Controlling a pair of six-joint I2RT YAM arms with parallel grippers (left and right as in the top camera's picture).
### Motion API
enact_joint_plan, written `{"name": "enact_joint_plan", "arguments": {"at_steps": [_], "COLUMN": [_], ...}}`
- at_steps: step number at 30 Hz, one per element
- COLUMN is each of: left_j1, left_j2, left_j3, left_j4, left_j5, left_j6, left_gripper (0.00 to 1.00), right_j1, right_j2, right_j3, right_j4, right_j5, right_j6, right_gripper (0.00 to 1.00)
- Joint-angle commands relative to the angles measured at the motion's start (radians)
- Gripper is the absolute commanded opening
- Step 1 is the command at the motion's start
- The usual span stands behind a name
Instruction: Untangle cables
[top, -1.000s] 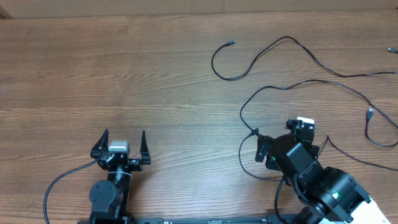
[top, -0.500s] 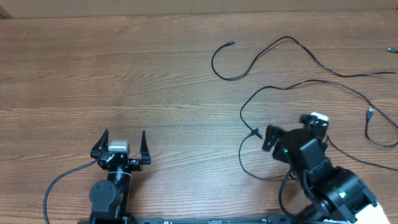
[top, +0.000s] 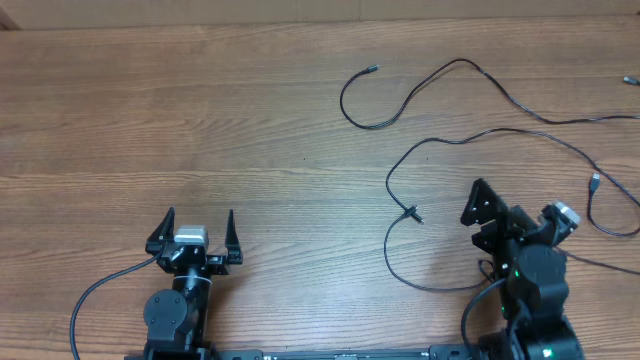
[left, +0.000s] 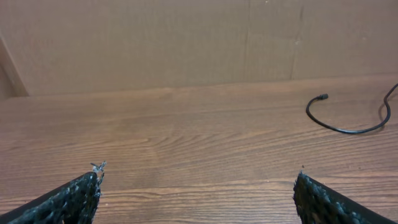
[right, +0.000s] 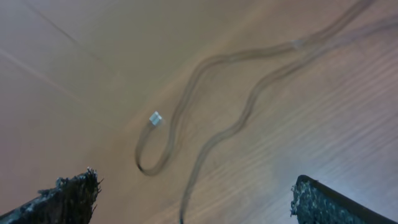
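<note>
From above, the cables (top: 458, 137) sprawl over the right half of the counter (top: 200, 120). One shows a small dark snag (top: 410, 213) right of centre, though I can't tell whether it is a knot or a plug. If I tug a strand there from the wrong side, I'd likely cinch it tighter. My right jaws, at the lower right, stand wide and hold nothing. My left jaws, at the lower left, are also wide and empty, well apart from any cable. In the left wrist view, only a cable end (left: 323, 98) shows, at the right edge, far beyond my spread tips. The right wrist view is blurred: two strands (right: 214, 59) run side by side near a plug (right: 154, 118), above my wide, empty tips. Closing there could pinch both strands, or miss so thin a cord.
</note>
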Motion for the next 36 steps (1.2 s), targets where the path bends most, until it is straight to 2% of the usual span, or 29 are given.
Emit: {"name": "enact_joint_plan", "arguments": {"at_steps": [1, 4, 9, 12, 32, 36], "left_j1": [0.005, 0.005, 0.005, 0.005, 0.005, 0.005], "left_j2": [-0.009, -0.009, -0.009, -0.009, -0.009, -0.009], "left_j3": [-0.003, -0.003, -0.003, -0.003, -0.003, -0.003], "left_j4": [0.0, 0.0, 0.0, 0.0, 0.0, 0.0], "left_j5": [0.005, 0.005, 0.005, 0.005, 0.005, 0.005], "left_j6": [0.016, 0.016, 0.016, 0.016, 0.016, 0.016], "left_gripper": [1.0, 1.0, 1.0, 1.0, 1.0, 1.0], "right_j1": [-0.037, -0.065, -0.104, -0.121, -0.122, -0.122], "right_j2": [-0.098, -0.172, -0.271, -0.317, -0.324, -0.324], "right_j3": [-0.089, -0.159, -0.252, -0.277, -0.278, -0.279], "right_j4": [0.105, 0.174, 0.188, 0.214, 0.212, 0.214], "right_j5": [-0.019, -0.018, -0.019, -0.045, -0.038, -0.034], "right_j6": [-0.097, -0.123, -0.125, -0.182, -0.205, -0.303], "right_gripper": [1.0, 1.0, 1.0, 1.0, 1.0, 1.0]}}
